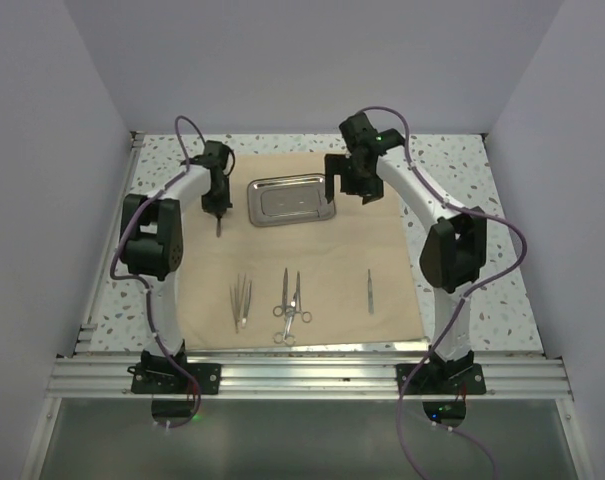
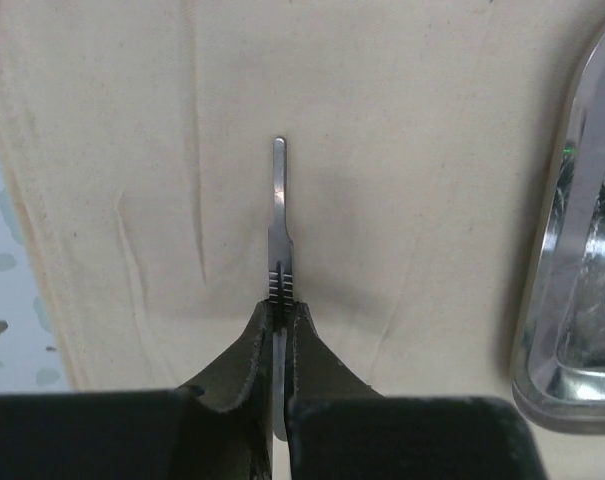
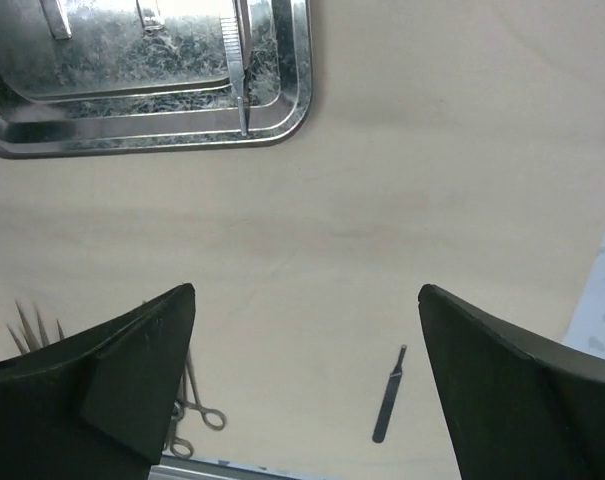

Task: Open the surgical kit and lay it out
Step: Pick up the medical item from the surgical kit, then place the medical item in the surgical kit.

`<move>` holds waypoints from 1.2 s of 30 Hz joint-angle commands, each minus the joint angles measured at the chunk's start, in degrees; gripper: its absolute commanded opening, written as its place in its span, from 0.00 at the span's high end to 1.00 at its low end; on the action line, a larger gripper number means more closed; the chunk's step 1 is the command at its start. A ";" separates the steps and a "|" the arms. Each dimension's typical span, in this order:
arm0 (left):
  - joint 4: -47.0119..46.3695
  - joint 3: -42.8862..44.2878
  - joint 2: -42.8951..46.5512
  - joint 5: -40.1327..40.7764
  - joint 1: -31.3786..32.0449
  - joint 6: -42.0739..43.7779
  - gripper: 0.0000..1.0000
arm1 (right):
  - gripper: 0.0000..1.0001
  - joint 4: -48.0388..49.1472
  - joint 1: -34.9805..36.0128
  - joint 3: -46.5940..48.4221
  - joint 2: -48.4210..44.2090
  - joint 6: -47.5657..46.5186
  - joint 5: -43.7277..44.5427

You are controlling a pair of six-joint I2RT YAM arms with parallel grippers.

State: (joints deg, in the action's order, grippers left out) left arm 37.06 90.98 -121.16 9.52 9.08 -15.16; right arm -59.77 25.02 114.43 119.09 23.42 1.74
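Note:
The beige cloth wrap [image 1: 312, 265] lies spread flat on the table. The shiny steel tray [image 1: 267, 212] sits at its far middle. My left gripper [image 1: 218, 212] is left of the tray, shut on a slim flat silver scalpel handle that points out from the fingertips just above the cloth. My right gripper [image 1: 358, 192] hangs open and empty by the tray's right end. In the right wrist view a thin tweezers-like instrument [image 3: 238, 70] lies in the tray [image 3: 132, 140]. Tweezers [image 1: 241, 300], ring-handled forceps [image 1: 290, 305] and another slim scalpel handle lie in a row on the near cloth.
Speckled tabletop [image 1: 482, 170] shows around the cloth. The cloth's left hem [image 2: 42, 230] runs close to my left gripper [image 2: 278, 308]. An aluminium rail [image 1: 302, 375] crosses the near edge. Grey walls close in the sides and back.

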 commanded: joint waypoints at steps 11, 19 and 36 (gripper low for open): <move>12.43 10.01 15.95 -0.38 20.76 -21.48 1.00 | 0.02 -0.26 -2.34 -13.96 -23.80 6.98 8.98; 3.38 2.63 13.24 -1.43 36.35 -38.88 1.00 | 0.02 -1.49 -3.48 -27.23 -38.83 9.98 11.44; 0.29 11.85 -0.92 -4.51 50.42 -48.83 0.46 | 0.02 -6.25 -4.80 -35.07 -51.85 7.52 13.05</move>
State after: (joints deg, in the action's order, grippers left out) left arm 38.61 100.31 -124.36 5.10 59.22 -61.60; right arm -66.89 20.47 79.94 67.18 31.66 15.84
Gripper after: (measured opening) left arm 0.438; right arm 0.985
